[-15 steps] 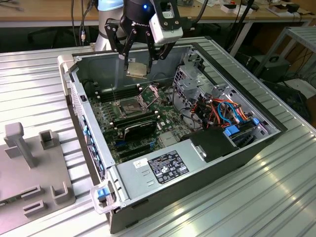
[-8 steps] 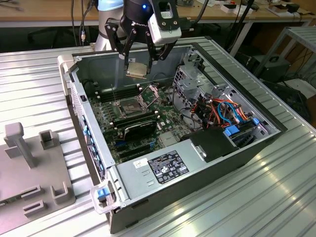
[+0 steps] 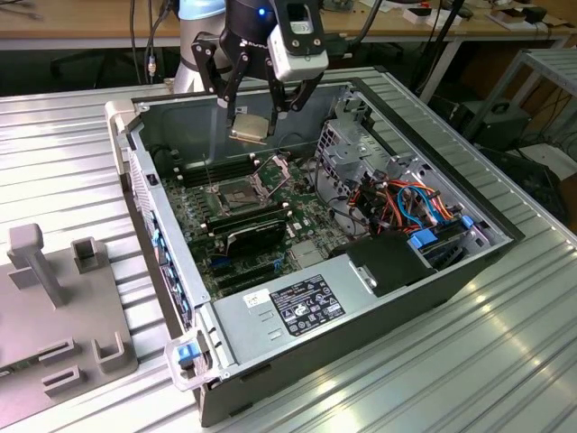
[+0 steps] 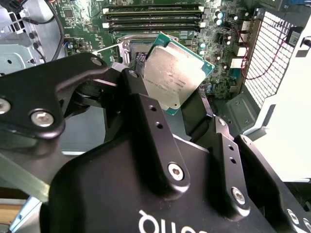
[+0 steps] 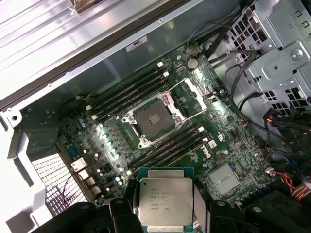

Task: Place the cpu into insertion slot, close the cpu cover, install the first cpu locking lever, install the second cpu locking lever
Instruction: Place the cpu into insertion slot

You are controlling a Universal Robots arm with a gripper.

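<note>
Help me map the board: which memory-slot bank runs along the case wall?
The bank between the insertion slot and the case wall; the other bank lies beyond the slot.

In the second wrist view we are seeing the black fingers [image 4: 146, 109] of the gripper [image 4: 170, 92] covering two edges of the chip [image 4: 177, 77], and the chip is hiding most of the socket [image 4: 132, 47] behind it. In the exterior view we are losing the arm [image 3: 191, 54] at the picture's upper edge, and we are failing to make out the socket's contacts.
</note>
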